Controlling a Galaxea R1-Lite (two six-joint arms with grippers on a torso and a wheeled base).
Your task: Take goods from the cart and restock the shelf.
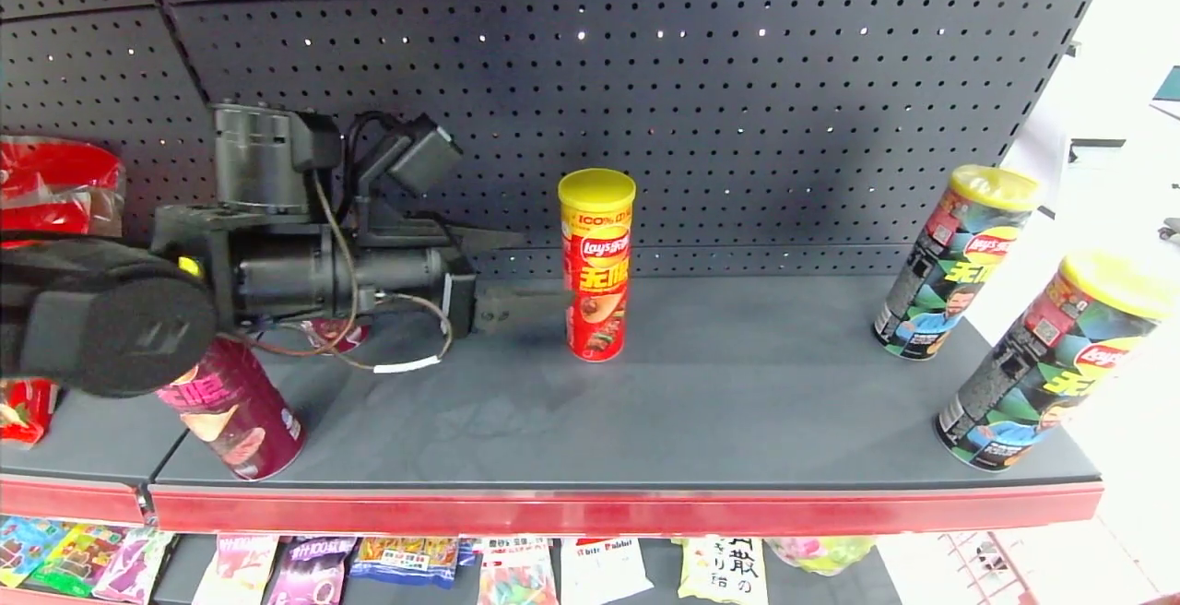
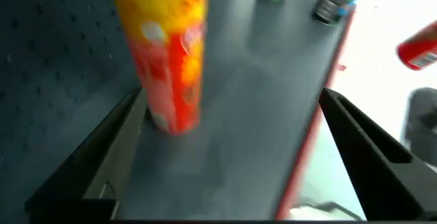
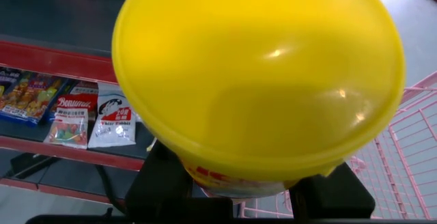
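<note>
A red chip can (image 1: 596,264) with a yellow lid stands upright mid-shelf on the dark shelf board (image 1: 737,384). My left gripper (image 1: 544,268) reaches in from the left and is open, its fingertips just short of the can. In the left wrist view that can (image 2: 171,53) stands close to one finger (image 2: 109,156) of the wide-spread left gripper (image 2: 232,98). My right gripper (image 3: 242,193) is shut on another yellow-lidded can (image 3: 259,74), held in front of the shelf's red front edge (image 3: 61,57).
Two black-and-teal cans (image 1: 954,264) (image 1: 1051,361) stand at the shelf's right end. A maroon can (image 1: 235,407) stands at the front left under my left arm, with a red bag (image 1: 55,185) behind. Snack packets (image 1: 516,568) fill the lower shelf. Pink cart wire (image 3: 410,149) is beside the right gripper.
</note>
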